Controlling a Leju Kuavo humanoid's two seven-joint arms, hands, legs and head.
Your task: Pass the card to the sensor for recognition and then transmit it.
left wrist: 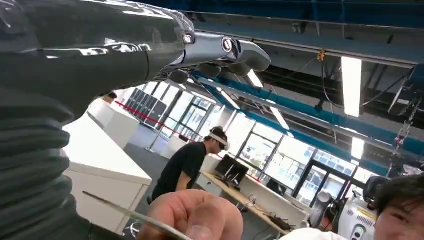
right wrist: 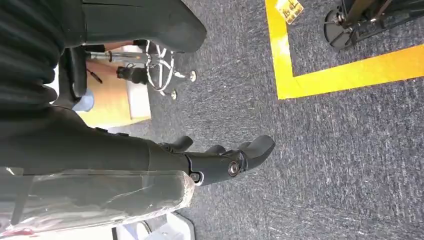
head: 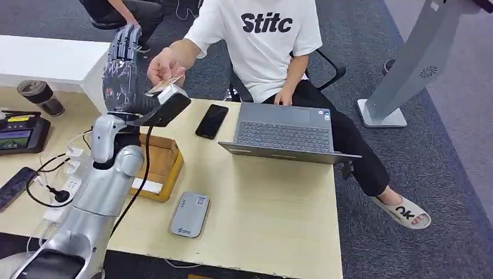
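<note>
My left hand (head: 121, 67) is raised upright above the table's far edge, fingers straight and apart, nothing in it. Just beside it a seated person's hand (head: 163, 65) pinches the thin card (head: 167, 85) over my wrist camera. In the left wrist view the card (left wrist: 131, 216) shows edge-on between the person's fingertips (left wrist: 197, 216), apart from my fingers (left wrist: 220, 50). The grey card sensor (head: 190, 214) lies flat on the table near the front edge. My right hand (right wrist: 220, 160) hangs over grey carpet, fingers loosely extended and holding nothing.
On the wooden table (head: 273, 203) are an open laptop (head: 285, 131), a black phone (head: 211, 121), a cardboard box (head: 160, 165), a power strip with cables (head: 64, 189), a controller (head: 20, 133) and a cup (head: 42, 96). A grey kiosk base (head: 381, 113) stands right.
</note>
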